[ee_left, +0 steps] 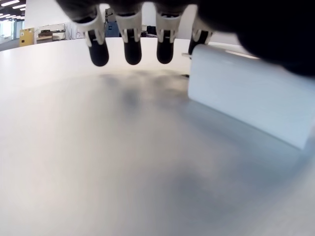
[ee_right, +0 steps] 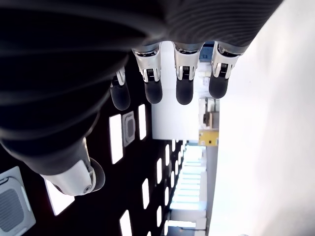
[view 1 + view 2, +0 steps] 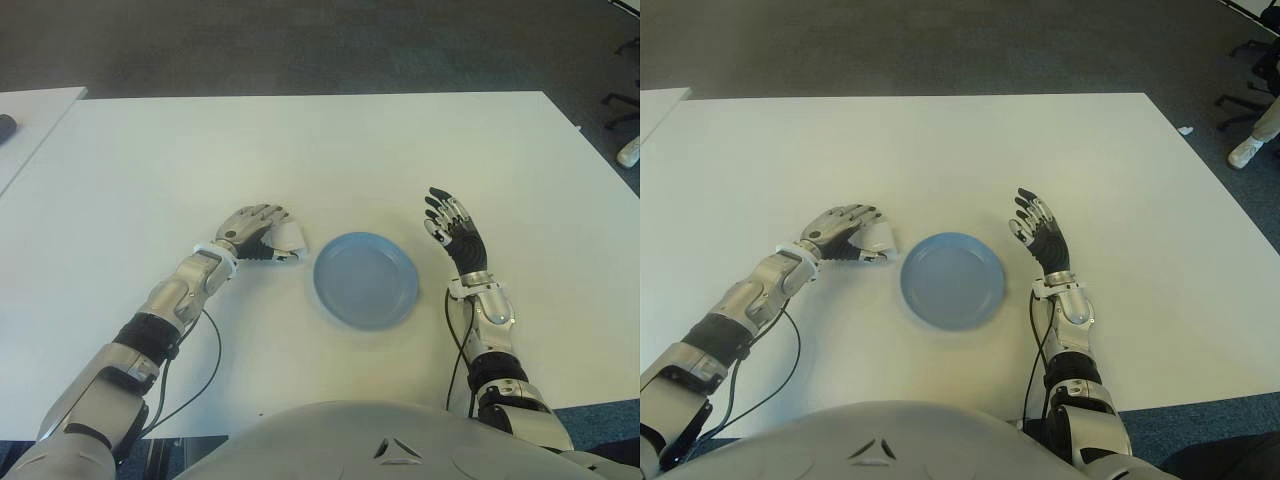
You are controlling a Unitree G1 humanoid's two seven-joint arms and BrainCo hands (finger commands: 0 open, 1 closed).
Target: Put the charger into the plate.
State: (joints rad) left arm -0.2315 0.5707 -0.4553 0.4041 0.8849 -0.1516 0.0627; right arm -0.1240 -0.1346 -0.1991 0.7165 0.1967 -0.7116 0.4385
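Observation:
A white block-shaped charger (image 3: 292, 238) lies on the white table (image 3: 300, 150), just left of a round blue plate (image 3: 365, 280) that has nothing in it. My left hand (image 3: 262, 232) is cupped over the charger's left side, fingers arched above it and thumb beside it. In the left wrist view the fingertips (image 1: 132, 51) hang clear of the table and the charger (image 1: 246, 103) rests on the surface near the thumb side, not clamped. My right hand (image 3: 448, 222) shows to the right of the plate, fingers spread and holding nothing.
A second white table (image 3: 30, 120) with a dark object (image 3: 5, 127) on it stands at the far left. Beyond the table's right edge are a chair base (image 3: 622, 105) and a person's white shoe (image 3: 1243, 152) on the floor. A black cable (image 3: 205, 365) hangs from my left forearm.

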